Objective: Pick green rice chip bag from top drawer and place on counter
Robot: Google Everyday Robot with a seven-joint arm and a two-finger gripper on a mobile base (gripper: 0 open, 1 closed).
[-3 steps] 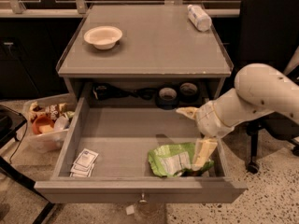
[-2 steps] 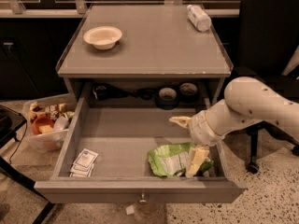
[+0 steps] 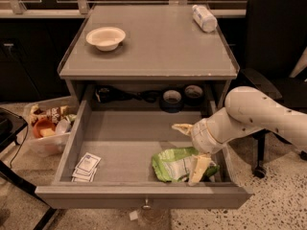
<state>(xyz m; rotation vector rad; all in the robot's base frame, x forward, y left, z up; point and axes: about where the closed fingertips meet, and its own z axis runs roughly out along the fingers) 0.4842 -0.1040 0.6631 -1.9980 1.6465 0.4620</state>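
One crumpled light-green foil bag, probably light and slippery, is best pinched where the spread-apart claw straddles it.

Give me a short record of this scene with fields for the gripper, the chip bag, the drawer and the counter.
drawer: pulled open; white packets at front left
chip bag: green, crumpled, lying in the drawer's front right corner
gripper: open, low in the drawer, one finger over the chip bag's right end, the other behind it
counter: holds a white bowl at left and a bottle lying at rear right
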